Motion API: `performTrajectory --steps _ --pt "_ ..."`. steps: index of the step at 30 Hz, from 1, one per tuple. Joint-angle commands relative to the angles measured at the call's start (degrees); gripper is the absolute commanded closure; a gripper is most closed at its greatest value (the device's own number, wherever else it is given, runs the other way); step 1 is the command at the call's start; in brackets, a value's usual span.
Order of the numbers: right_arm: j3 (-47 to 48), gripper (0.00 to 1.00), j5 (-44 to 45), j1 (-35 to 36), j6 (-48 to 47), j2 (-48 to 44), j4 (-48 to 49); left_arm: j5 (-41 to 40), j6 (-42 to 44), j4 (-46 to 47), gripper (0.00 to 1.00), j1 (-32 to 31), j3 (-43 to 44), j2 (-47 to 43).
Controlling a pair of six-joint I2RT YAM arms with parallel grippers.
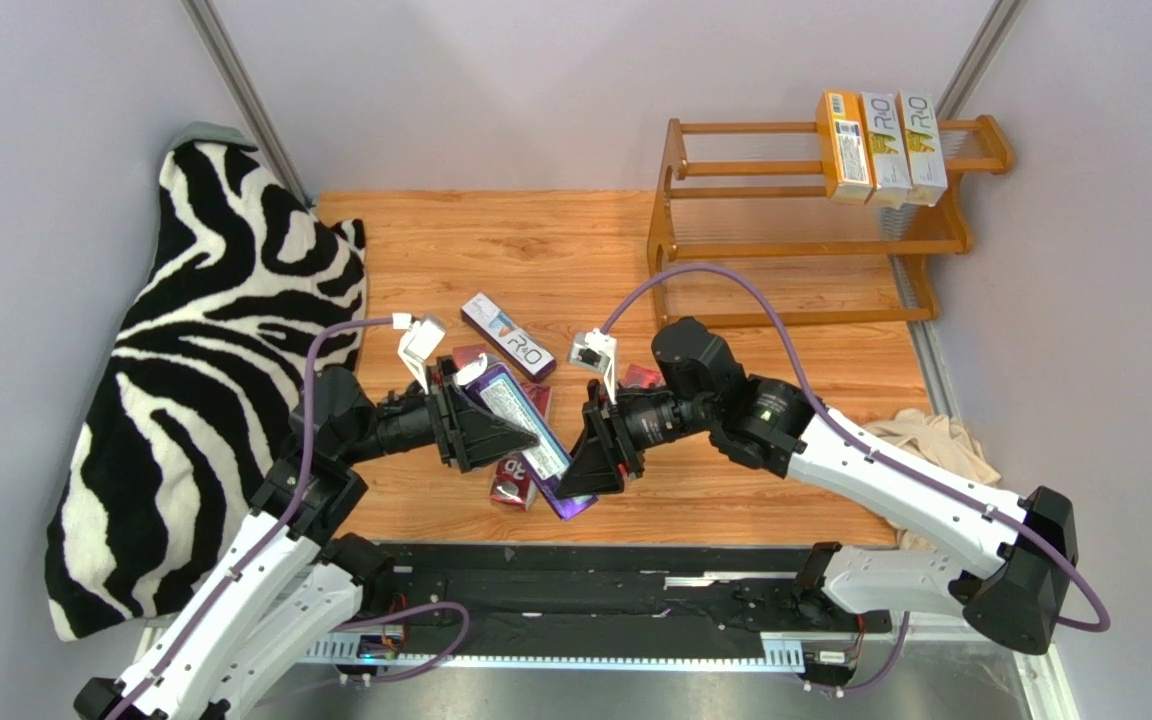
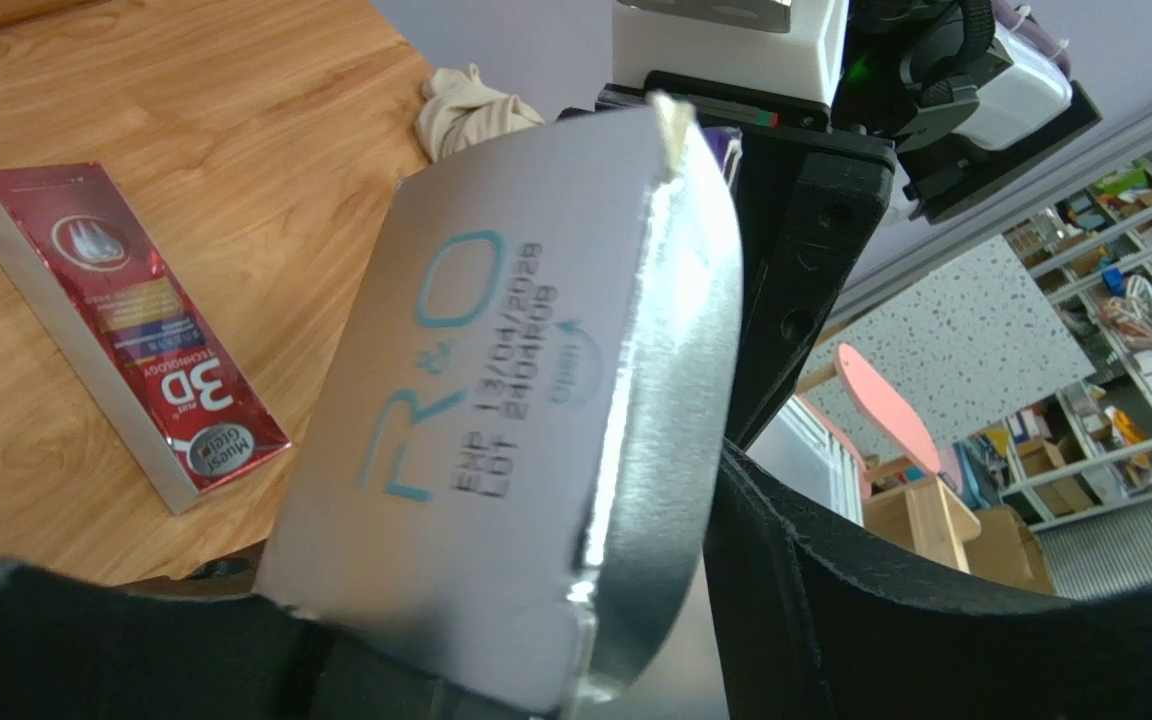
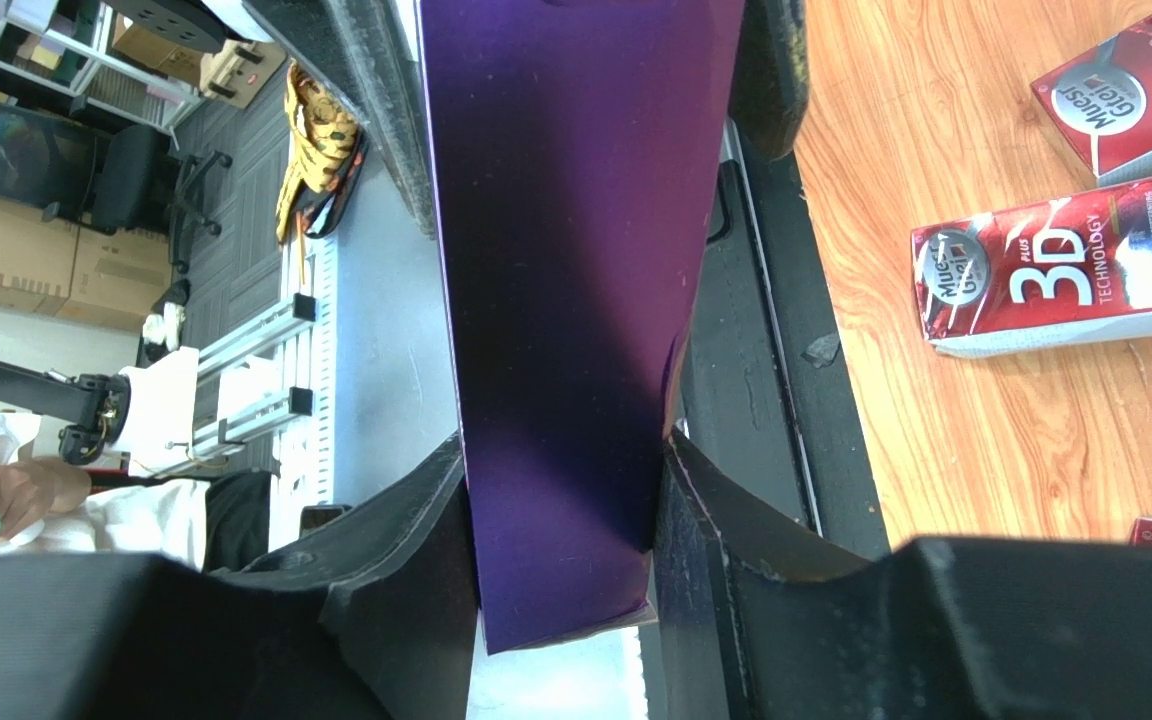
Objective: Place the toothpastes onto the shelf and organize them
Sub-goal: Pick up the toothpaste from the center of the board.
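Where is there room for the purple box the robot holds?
On the orange-brown wooden shelf, the top tier is bare left of three flat-lying yellow-and-white cartons; both lower tiers look bare. Bare wooden table lies between the zebra-striped cloth and shelf. Crowded: the middle, around the red cartons.

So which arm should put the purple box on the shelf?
Probably right. The right gripper is shut on the purple carton, and the shelf stands on that side; the left arm is farther away.
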Motion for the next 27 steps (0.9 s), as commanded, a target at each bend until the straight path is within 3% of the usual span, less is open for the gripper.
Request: performTrajectory --steps 1,6,11,13,22,27 --pt "1.08 0.57 -1.73 -0.16 -0.65 -1.01 2.78 1.24 -1.39 5.44 0.38 0.21 0.07 -0.14" --pt "0.46 0.48 2.66 -0.16 -0.3 -2.24 2.08 0.8 -2.71 6.32 0.5 0.21 -0.28 0.12" --pt "-2.52 0.13 13.61 -0.16 3.64 -6.63 3.3 -2.1 -6.22 9.13 0.58 0.21 -2.29 -0.84" --pt "-4.81 0.07 16.45 -0.07 6.46 -9.96 8.04 -3.94 -8.76 12.89 0.59 0.21 -4.22 -1.19" --pt "-23.06 0.02 34.46 -0.16 24.91 -22.54 28.43 -13.61 -19.75 28.45 0.6 0.21 -10.03 -2.16" --pt "-31.53 0.0 37.64 -0.16 30.2 -30.62 39.15 -17.39 -19.5 29.61 0.6 0.3 -8.63 -3.04"
